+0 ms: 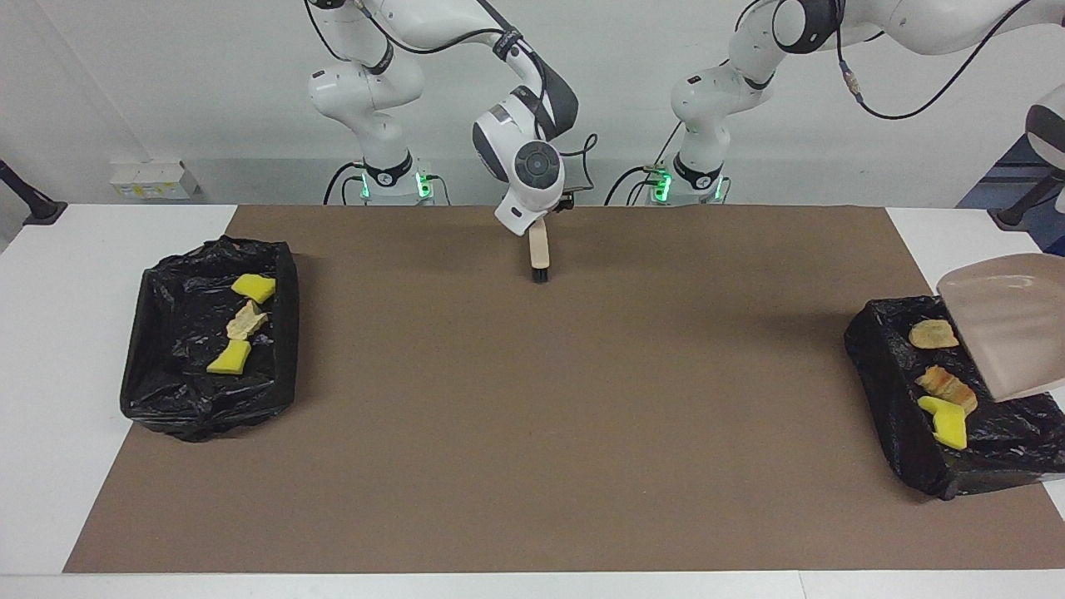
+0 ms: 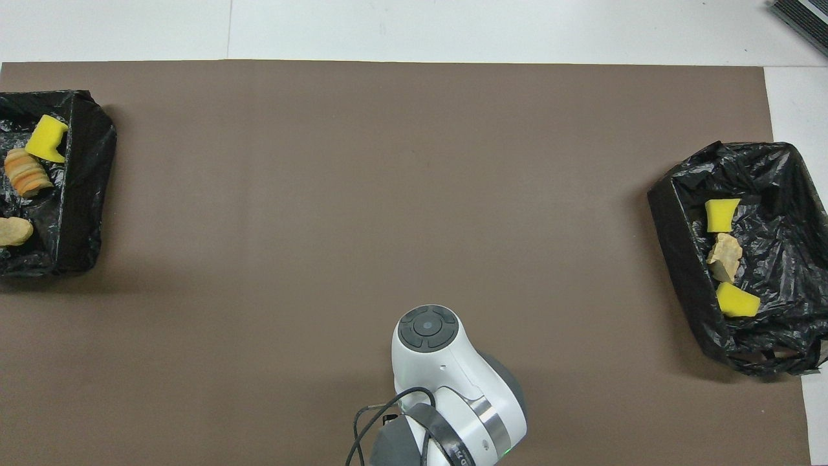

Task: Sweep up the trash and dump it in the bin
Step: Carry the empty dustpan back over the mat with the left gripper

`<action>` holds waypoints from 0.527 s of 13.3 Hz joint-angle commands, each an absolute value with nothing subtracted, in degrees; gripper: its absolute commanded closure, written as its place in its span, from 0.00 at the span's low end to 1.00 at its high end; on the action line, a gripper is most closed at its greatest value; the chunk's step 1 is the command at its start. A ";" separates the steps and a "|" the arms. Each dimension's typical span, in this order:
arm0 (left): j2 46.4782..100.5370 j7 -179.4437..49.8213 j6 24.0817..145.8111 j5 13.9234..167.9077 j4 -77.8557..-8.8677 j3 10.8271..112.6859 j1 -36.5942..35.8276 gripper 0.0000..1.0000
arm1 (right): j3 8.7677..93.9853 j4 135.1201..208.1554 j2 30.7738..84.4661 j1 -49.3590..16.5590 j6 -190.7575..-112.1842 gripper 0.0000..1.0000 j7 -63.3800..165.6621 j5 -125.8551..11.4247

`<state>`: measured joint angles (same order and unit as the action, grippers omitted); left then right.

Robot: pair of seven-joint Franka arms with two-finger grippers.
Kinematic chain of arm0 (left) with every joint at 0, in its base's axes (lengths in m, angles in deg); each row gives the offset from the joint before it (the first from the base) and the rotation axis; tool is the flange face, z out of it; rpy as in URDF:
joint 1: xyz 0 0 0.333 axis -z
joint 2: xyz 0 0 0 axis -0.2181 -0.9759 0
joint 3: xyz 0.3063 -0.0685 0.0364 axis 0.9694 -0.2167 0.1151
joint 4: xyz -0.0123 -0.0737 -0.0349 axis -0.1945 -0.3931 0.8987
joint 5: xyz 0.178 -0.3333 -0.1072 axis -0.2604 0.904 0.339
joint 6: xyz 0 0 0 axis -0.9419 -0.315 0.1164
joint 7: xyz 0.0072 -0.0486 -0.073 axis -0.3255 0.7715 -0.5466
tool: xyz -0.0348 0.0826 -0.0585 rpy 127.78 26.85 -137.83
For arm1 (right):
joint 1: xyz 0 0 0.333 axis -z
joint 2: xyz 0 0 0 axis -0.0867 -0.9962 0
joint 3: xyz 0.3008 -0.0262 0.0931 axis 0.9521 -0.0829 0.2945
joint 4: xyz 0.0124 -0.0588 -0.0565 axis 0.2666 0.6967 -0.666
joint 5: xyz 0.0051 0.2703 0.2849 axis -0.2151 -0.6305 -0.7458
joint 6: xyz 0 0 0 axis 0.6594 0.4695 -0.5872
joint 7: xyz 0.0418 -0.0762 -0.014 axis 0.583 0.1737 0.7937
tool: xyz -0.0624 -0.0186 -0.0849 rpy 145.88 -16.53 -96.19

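Note:
The beige dustpan (image 1: 1003, 329) hangs tilted over the black-lined bin (image 1: 882, 399) at the left arm's end; its handle and my left gripper are out of view. In that bin lie trash scraps: a tan lump (image 1: 932, 334), a golden ribbed piece (image 1: 946, 384) and a yellow sponge chunk (image 1: 946, 420). The other bin (image 1: 287, 333), at the right arm's end, holds two yellow chunks (image 1: 253, 287) (image 1: 230, 358) and a tan lump (image 1: 247, 320). My right gripper (image 1: 537, 226) is at the top of the brush (image 1: 538, 254), whose black bristles point down at the mat.
A brown mat (image 1: 532, 416) covers most of the white table. In the overhead view the right arm's hand (image 2: 430, 362) hides the brush. Both bins (image 2: 84, 188) (image 2: 673, 259) sit at the mat's two ends.

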<state>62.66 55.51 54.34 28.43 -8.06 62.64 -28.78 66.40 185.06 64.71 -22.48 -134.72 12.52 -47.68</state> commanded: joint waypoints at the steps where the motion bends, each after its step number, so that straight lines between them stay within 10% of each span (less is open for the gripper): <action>1: 68.61 52.77 54.76 35.18 -20.08 63.20 -25.89 1.00 | 66.41 179.87 64.52 -15.63 -129.43 0.00 18.07 -47.46; 7: 74.07 19.02 56.08 43.53 -37.67 63.20 -13.94 1.00 | 66.41 172.66 64.79 -0.95 -126.77 0.00 35.12 -36.93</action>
